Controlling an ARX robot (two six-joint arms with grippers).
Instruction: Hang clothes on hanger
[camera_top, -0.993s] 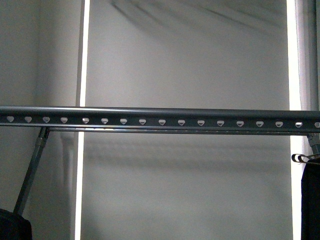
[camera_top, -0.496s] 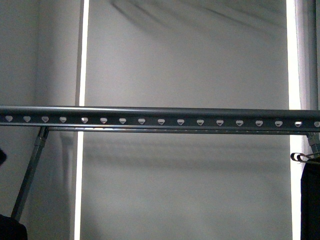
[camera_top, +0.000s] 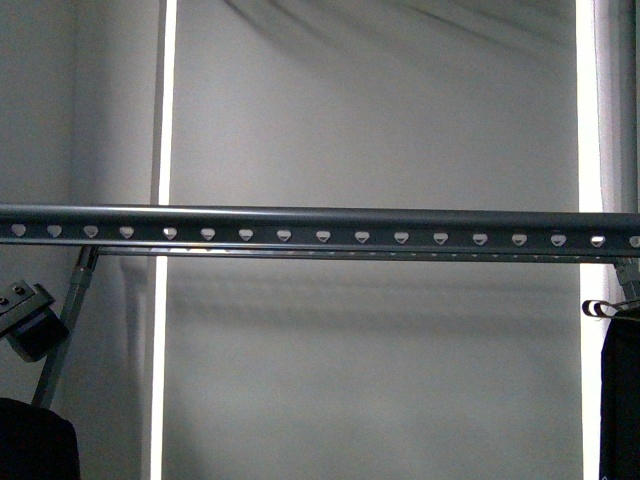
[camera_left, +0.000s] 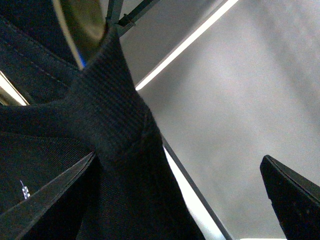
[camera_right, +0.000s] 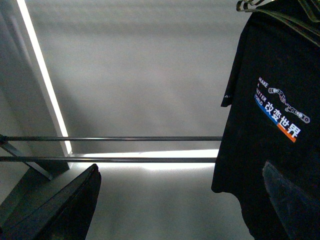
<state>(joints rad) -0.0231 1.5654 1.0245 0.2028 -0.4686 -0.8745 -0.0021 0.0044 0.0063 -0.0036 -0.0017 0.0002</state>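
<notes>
The hanger (camera_top: 320, 228), a grey rail with heart-shaped holes, runs across the front view. In the left wrist view, black T-shirt cloth (camera_left: 115, 130) with a ribbed band and small white lettering fills the left side and lies against one finger (camera_left: 45, 197) of my open left gripper (camera_left: 179, 157). In the front view the left gripper (camera_top: 28, 322) shows at the lower left, under the rail, above black cloth (camera_top: 30, 440). My right gripper (camera_right: 180, 167) is open and empty. Beside it a black T-shirt with a white, blue and orange print (camera_right: 280, 112) hangs on a wire hanger (camera_right: 250, 5).
A dark garment (camera_top: 622, 400) with a silver wire clip (camera_top: 598, 309) hangs at the rail's right end. A slanted grey leg (camera_top: 62, 340) stands at the left. Two thin bars (camera_right: 125, 149) cross the right wrist view. A grey wall with bright strips lies behind.
My left gripper has risen into the front view at the lower left, and the black cloth below it has come up. The rail sits slightly higher and more level in the picture.
</notes>
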